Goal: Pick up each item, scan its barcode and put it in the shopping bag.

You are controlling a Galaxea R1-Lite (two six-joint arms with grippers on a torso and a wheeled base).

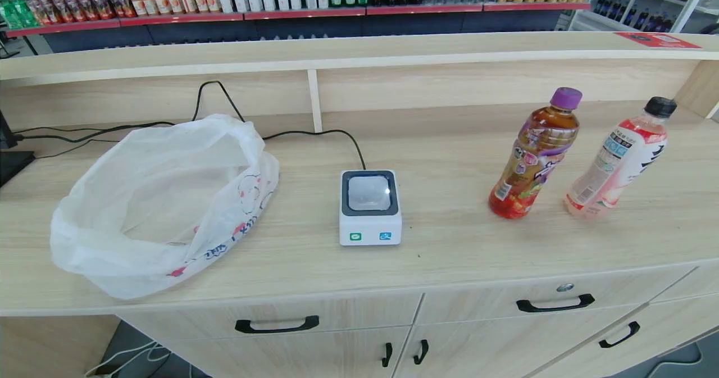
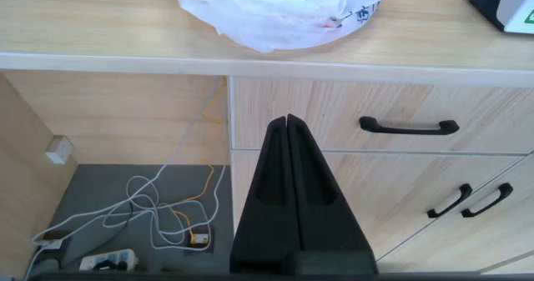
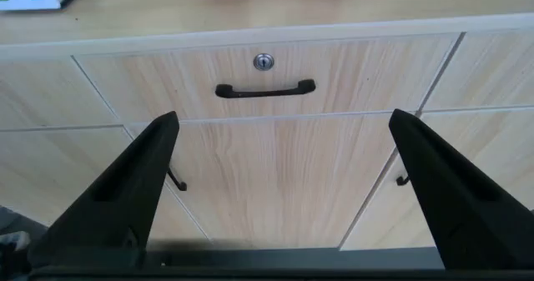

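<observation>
Nothing bagged yet, I judge: tea bottle (image 1: pixel 535 153) and pink bottle (image 1: pixel 618 162) stand right of the scanner (image 1: pixel 370 206), bag (image 1: pixel 163 198) left of it; my left fingers (image 2: pixel 275 173) pressed together, right fingers (image 3: pixel 138 181) wide apart, both empty.

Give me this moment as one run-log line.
left gripper: shut, facing drawers | right gripper: open, facing drawers | purple-cap bottle, black-cap bottle: standing, right of scanner | shopping bag: left of scanner
</observation>
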